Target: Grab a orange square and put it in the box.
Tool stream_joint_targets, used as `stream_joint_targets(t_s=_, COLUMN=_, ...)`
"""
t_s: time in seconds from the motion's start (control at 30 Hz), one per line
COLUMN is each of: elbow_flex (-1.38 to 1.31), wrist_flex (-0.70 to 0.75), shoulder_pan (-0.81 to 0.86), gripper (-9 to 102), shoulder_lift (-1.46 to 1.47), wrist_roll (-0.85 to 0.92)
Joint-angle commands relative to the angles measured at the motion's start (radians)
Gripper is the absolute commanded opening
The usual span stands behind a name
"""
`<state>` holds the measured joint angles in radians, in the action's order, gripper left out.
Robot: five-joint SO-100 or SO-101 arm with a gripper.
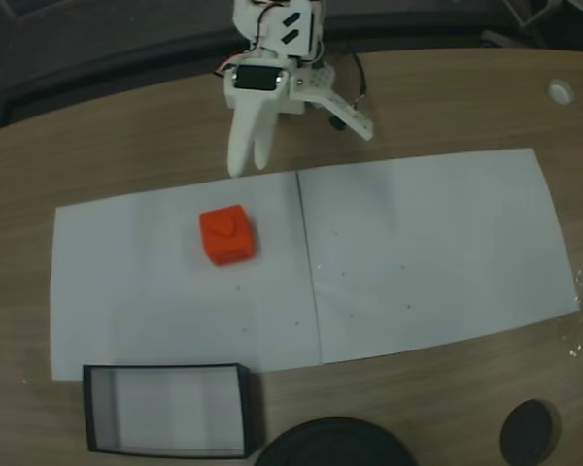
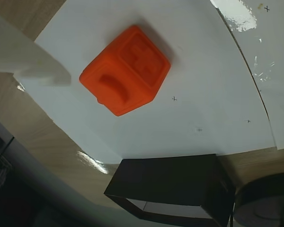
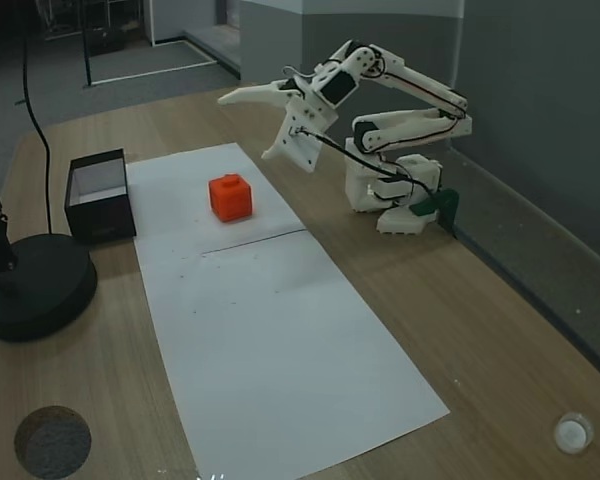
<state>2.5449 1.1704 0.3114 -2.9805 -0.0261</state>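
Fixed views showed orange square [image 1: 226,235] resting on white paper [image 1: 418,252], untouched, well apart from box [image 1: 170,409] at table edge. Gripper [image 3: 270,125] hovered above table beside paper, jaws spread, holding nothing. Step judged: approach before grasp. Next move required descent over square, jaws straddling it, then closure.

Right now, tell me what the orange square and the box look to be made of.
Orange square: probably moulded or printed plastic, matte, one even colour with rounded edges and a raised stud. Box: thin black walls, likely card or thin plastic, dull finish, over a pale bottom; the pictures leave it open.
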Motion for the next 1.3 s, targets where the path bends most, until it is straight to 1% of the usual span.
stream_joint_targets(t_s=0.0, elbow_flex=-0.138, wrist_flex=-0.018, shoulder_pan=0.034, gripper=47, shoulder_lift=0.127, wrist_roll=0.005)
stream_joint_targets(t_s=0.13, elbow_flex=-0.193, wrist_flex=-0.018, shoulder_pan=0.066, gripper=47, shoulder_lift=0.295, wrist_roll=0.006)
stream_joint_targets(t_s=0.33, elbow_flex=-0.252, wrist_flex=-0.018, shoulder_pan=0.061, gripper=47, shoulder_lift=0.526, wrist_roll=0.006)
stream_joint_targets(t_s=0.63, elbow_flex=-0.376, wrist_flex=-0.018, shoulder_pan=0.067, gripper=47, shoulder_lift=0.793, wrist_roll=0.006)
stream_joint_targets(t_s=1.0, elbow_flex=-0.495, wrist_flex=-0.023, shoulder_pan=0.143, gripper=47, shoulder_lift=1.012, wrist_roll=0.006)
stream_joint_targets(t_s=1.17, elbow_flex=-0.514, wrist_flex=-0.023, shoulder_pan=0.152, gripper=47, shoulder_lift=1.085, wrist_roll=0.008)
stream_joint_targets(t_s=1.27, elbow_flex=-0.514, wrist_flex=-0.023, shoulder_pan=0.152, gripper=46, shoulder_lift=1.114, wrist_roll=0.052)
